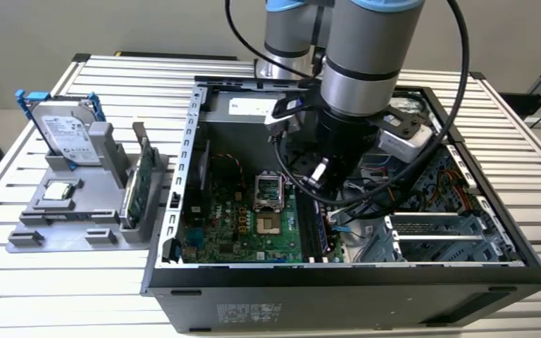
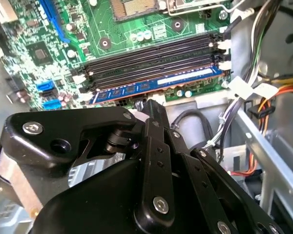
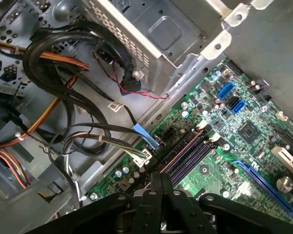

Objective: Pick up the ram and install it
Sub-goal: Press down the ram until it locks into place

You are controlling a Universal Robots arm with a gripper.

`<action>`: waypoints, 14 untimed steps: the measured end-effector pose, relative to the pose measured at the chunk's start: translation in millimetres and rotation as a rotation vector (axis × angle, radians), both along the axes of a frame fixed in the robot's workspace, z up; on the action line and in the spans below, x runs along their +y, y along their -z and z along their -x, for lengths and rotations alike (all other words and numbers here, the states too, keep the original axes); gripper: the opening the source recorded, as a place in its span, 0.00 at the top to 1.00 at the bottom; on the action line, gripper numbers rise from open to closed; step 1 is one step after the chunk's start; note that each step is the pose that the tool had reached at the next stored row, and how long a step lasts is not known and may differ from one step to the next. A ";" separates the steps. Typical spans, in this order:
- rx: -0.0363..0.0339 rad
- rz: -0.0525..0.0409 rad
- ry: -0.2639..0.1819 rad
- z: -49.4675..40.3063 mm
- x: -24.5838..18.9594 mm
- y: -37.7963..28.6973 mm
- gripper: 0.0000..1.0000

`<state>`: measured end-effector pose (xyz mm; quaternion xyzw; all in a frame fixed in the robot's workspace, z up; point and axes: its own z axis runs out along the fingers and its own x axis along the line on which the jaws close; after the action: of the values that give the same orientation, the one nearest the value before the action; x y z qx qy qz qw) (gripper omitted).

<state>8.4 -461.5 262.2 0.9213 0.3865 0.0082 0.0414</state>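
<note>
Install step: ram (image 2: 156, 83) lying in outermost motherboard (image 2: 39, 44) slot, gripper (image 2: 154, 105) fingers pressed together above it; seating press needed.

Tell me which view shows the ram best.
The second wrist view: the ram lies full length in the outermost slot beside three empty black slots. In the exterior view a thin dark strip sits under the arm. The first wrist view shows the slots.

The arm (image 1: 365, 63) is running off the exterior view's top edge. Its gripper (image 2: 154, 109) body is blocking the ram's (image 2: 156, 84) near edge in the second wrist view.
</note>
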 end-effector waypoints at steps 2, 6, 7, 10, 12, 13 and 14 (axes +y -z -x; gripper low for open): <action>0.0001 0.0002 -0.033 0.3 0.0 0.9 1.00; 0.0000 0.0001 -0.105 0.4 0.0 1.3 1.00; 0.0000 0.0000 -0.124 0.4 0.0 1.3 1.00; 0.0000 0.0000 -0.178 0.4 0.0 1.4 1.00; 0.0000 -0.0001 -0.216 0.5 0.0 1.5 1.00; -0.0001 -0.0003 -0.234 0.6 0.0 1.8 1.00; -0.0001 -0.0004 -0.251 0.7 0.0 2.2 1.00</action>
<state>7.7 -461.5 260.0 0.8658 0.4986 0.0134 0.0399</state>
